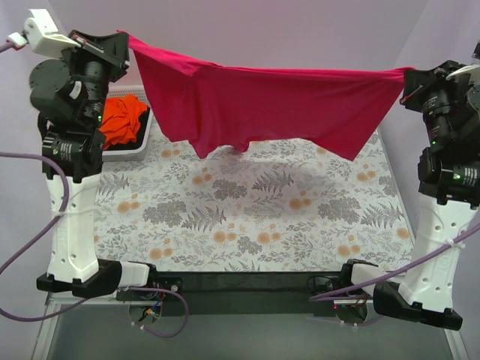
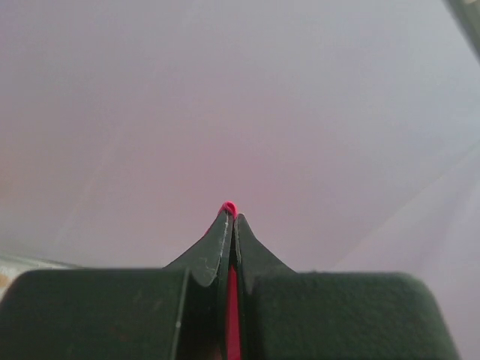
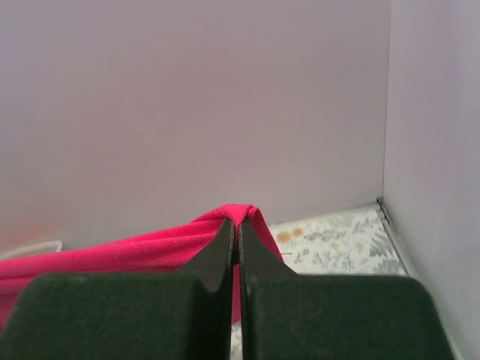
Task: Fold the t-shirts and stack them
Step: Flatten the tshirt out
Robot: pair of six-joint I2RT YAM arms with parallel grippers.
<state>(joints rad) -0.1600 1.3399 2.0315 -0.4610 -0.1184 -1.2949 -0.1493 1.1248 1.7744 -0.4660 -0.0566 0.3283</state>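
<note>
- at the near edge of the table (image 1: 247, 225) the two arm bases stand bolted side by side. the flowered surface runs away from them with a soft shadow across its middle.
- above that shadow the magenta-pink t-shirt (image 1: 262, 105) hangs in the air, strung between the two raised arms. its top edge is nearly taut, its body sags unevenly below, and the lowest folds look to hang clear of the surface.
- the left gripper (image 2: 231, 214) is clenched on one upper corner. its wrist view shows a sliver of pink pinched between the jaws and a small bead of cloth poking out at the tips.
- the right gripper (image 3: 236, 225) is clamped on the opposite corner, with a fold of pink bulging over its tips and the rest trailing off to one side.
- farther back, at the far left, the orange t-shirt (image 1: 124, 120) lies crumpled in the white basket (image 1: 127, 155), partly hidden by the left arm.
- the step in hand looks like spreading the first shirt before laying it flat. no fold is made and nothing is stacked, so the task seems early.
- the next move likely calls for both arms to come down together with even tension, letting the hanging edge land first. the uneven, bunched lower edge could land creased.
</note>
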